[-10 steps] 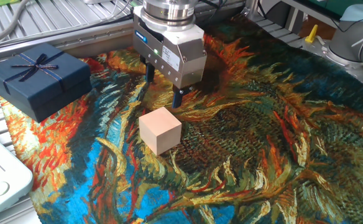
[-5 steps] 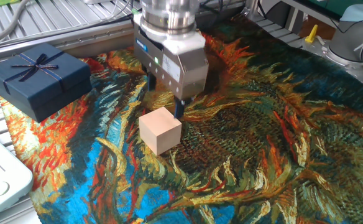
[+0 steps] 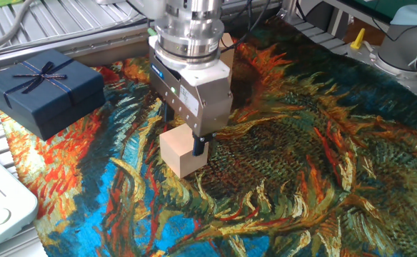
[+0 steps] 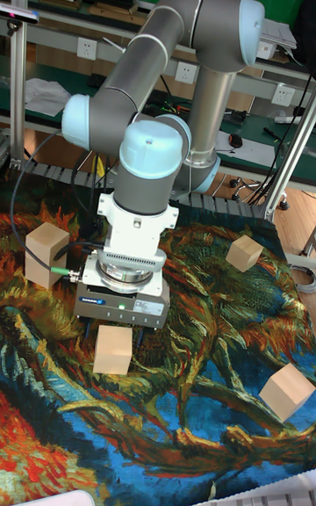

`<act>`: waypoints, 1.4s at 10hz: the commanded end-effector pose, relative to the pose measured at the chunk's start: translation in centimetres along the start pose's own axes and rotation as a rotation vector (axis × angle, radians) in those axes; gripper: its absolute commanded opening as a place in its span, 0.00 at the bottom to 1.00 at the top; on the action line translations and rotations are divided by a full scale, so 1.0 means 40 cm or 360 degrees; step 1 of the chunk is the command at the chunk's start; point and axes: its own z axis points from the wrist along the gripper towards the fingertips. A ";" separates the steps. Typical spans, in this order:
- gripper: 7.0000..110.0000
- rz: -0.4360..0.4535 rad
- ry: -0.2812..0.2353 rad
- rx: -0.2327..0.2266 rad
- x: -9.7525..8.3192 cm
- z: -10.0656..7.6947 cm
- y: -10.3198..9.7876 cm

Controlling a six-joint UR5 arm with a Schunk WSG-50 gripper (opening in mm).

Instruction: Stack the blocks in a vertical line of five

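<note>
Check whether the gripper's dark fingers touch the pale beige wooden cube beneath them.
Cannot tell. In the fixed view the fingers straddle the cube, but neither view plainly shows contact or a gap.

Pale beige wooden cubes (image 3: 182, 151) sit on a cloth (image 3: 294, 171) of swirling orange, teal and blue brushstrokes. The ribboned gift box (image 3: 44, 87) is dark navy.

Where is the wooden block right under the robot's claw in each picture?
Fixed view: the block sits left of centre on the painted cloth, right below the gripper.
Tall fixed view: the same block is at lower left, right below the gripper body, whose fingers partly show.
Shared landmark: the silver-grey gripper body with the blue strip, just above the block in both views.
</note>
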 end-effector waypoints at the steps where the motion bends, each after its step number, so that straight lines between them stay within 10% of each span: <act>1: 0.79 -0.0009 -0.0028 -0.0046 -0.017 0.011 0.018; 14: 0.79 -0.0043 -0.0068 -0.0019 -0.023 0.050 0.024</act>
